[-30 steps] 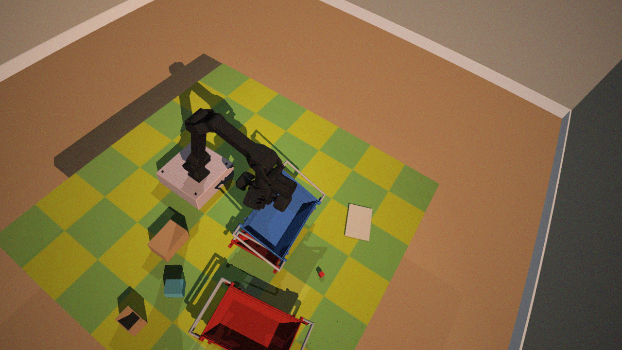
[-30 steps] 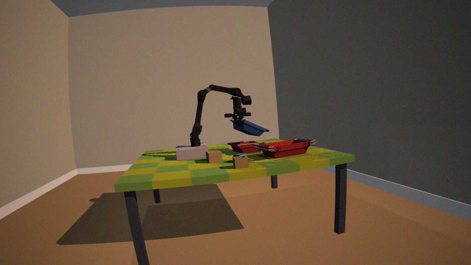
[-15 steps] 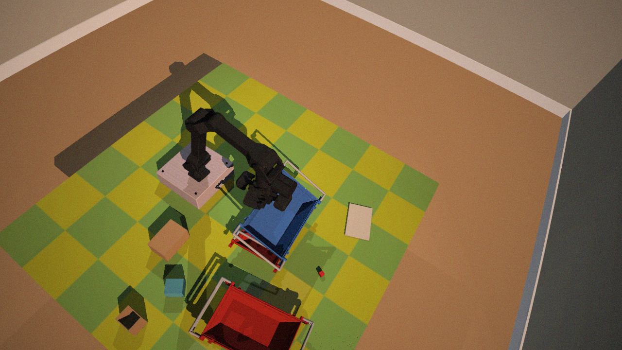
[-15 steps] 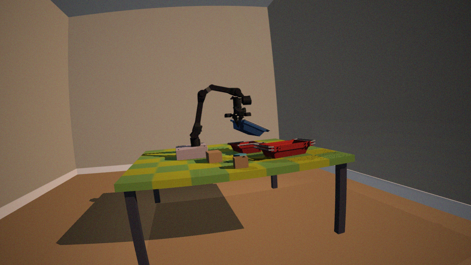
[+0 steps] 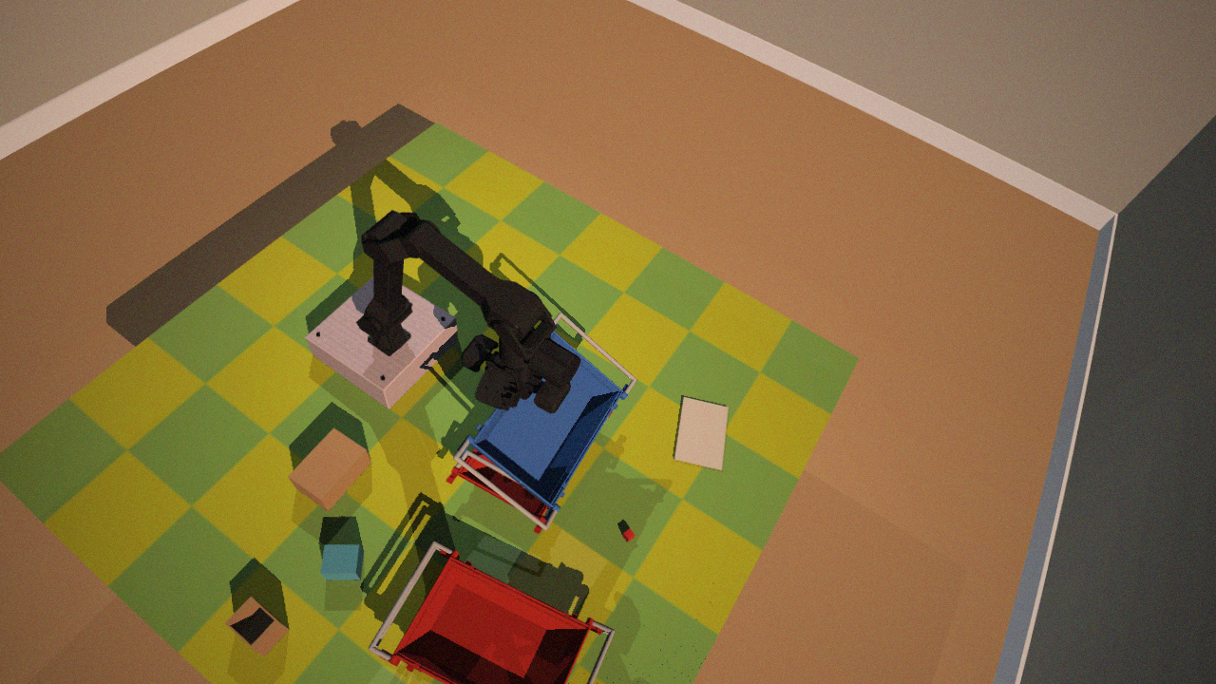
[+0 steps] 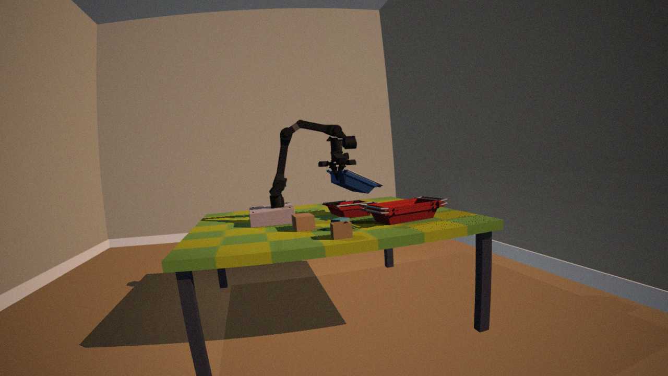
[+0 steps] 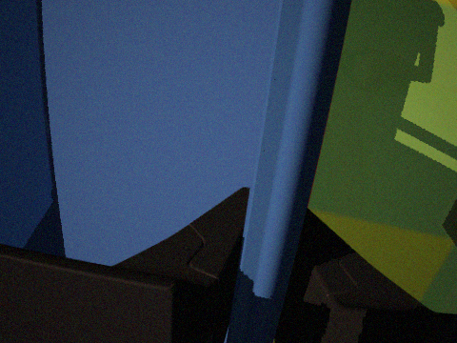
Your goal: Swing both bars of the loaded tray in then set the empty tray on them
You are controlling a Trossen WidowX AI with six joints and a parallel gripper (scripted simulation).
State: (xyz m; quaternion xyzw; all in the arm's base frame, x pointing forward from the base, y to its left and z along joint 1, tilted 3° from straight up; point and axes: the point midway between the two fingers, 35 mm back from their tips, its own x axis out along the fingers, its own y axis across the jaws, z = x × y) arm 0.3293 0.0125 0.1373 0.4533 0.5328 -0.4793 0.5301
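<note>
Checkered table (image 5: 705,357) (image 6: 242,252) carries two red trays (image 5: 497,595) (image 5: 497,491) (image 6: 406,214) (image 6: 347,209)

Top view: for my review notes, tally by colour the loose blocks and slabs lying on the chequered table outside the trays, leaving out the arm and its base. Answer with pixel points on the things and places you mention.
Brown box-shaped blocks: 2 (larger block (image 5: 330,464) (image 6: 303,222), smaller block (image 5: 265,641) (image 6: 341,231))
Teal box-shaped block (image 5: 341,561) (image 6: 340,219): 1
Cream flat rectangular slab (image 5: 701,433): 1
Tiny red block (image 5: 628,535): 1
Total: 5

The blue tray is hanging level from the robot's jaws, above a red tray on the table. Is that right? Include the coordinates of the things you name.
Not quite: the blue tray (image 5: 543,416) (image 6: 357,182) (image 7: 157,119) hangs tilted, as the exterior view shows. It is in the jaws, above a red tray (image 5: 453,478) (image 6: 347,210).
</note>
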